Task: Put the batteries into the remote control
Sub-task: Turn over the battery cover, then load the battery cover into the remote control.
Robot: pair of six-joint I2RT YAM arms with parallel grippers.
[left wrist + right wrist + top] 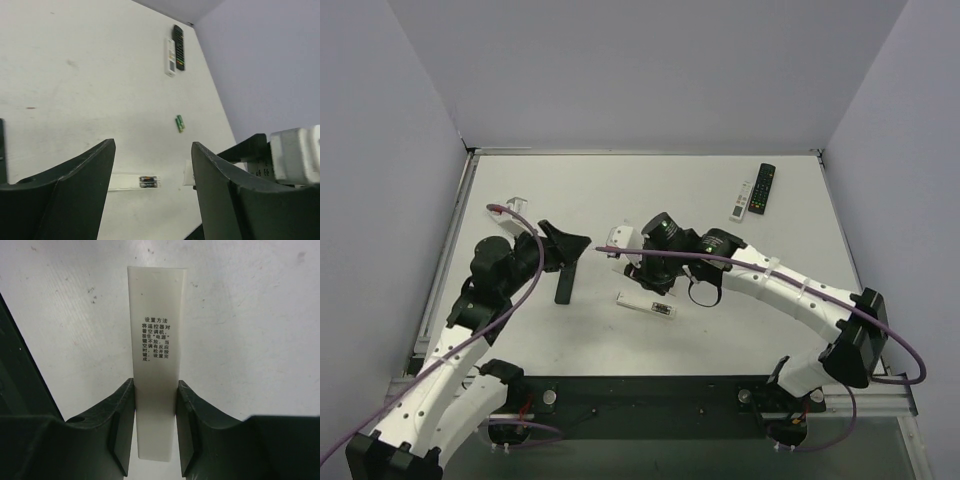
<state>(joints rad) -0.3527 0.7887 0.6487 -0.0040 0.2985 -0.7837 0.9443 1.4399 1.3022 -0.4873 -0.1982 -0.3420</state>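
Right wrist: right tool (155,385), angled down, clamps white panel (156,315); left tool (153,145) apart

The desk (620,190) is white with small grey marks. Two batteries (179,123) are green. The right end effector (156,385) is dark green, and the piece (157,315) in it is white with black writing. The left end effector (153,145) is dark too. There is a black remote (765,187) and a white remote (743,200). The cables (760,268) are purple.
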